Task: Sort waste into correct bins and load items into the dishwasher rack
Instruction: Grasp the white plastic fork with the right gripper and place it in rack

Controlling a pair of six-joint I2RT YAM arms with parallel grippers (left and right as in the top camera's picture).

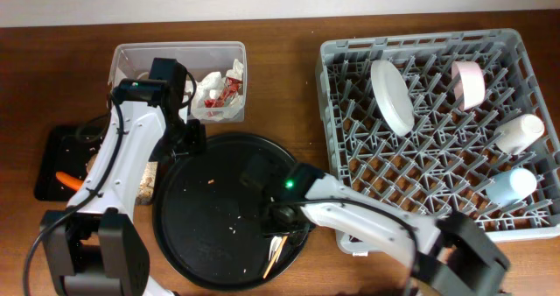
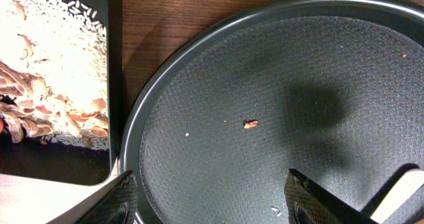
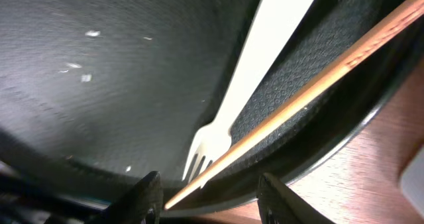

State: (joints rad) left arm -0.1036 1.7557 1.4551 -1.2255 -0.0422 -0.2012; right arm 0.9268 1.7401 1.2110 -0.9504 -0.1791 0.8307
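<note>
Dishes (image 1: pixel 391 95) stand in the grey plastic dishwasher rack (image 1: pixel 325 77), wrappers (image 1: pixel 219 95) in the clear plastic bin (image 1: pixel 122 55). White plastic fork (image 3: pixel 252 71) and wooden chopstick (image 3: pixel 344 65) are left on the round black tray (image 1: pixel 210 200), beneath the right gripper (image 3: pixel 212 197), jaws apart. Left gripper (image 2: pixel 212 201) also apart, empty.

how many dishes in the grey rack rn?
4 in the grey plastic dishwasher rack: white round plate upper left, pink cup top centre, white cup right edge, pale blue cup below it. Right arm may hide more.
</note>
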